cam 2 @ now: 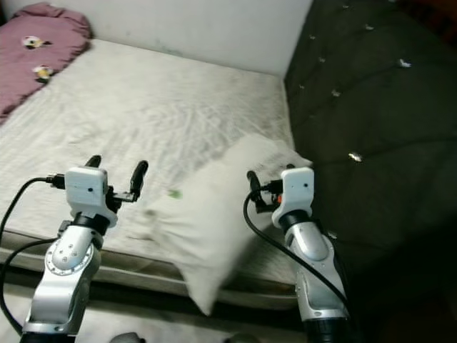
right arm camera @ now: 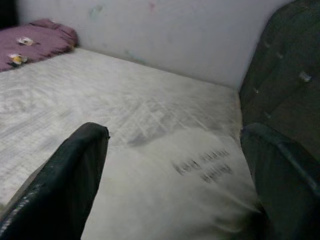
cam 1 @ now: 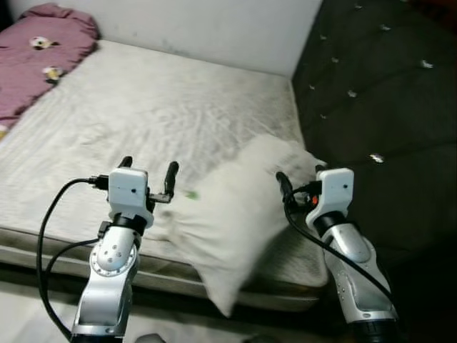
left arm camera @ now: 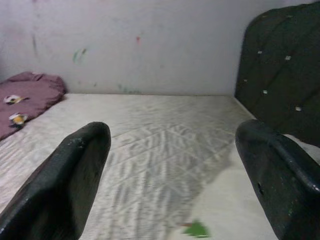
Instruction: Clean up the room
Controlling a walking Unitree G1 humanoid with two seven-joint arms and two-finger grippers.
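Over the bed [cam 1: 143, 107] edge, our left tool [cam 1: 148, 171] wide, right tool [cam 1: 301, 179] wide, white pillow [cam 1: 228, 221] between them, maroon blanket [cam 1: 43, 50] far corner.

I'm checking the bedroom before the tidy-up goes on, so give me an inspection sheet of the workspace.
Surface: mattress, bare, pale, quilted.
Job's things: white pillow lying askew at the near corner, overhanging the edge.
Clutter: maroon blanket bunched at the far left corner.
Grippers: left gripper open beside the pillow; right gripper open over its other end; neither holds anything.
Cables: black cables loop from both wrists.
Surroundings: dark tufted headboard on the right, white wall behind.
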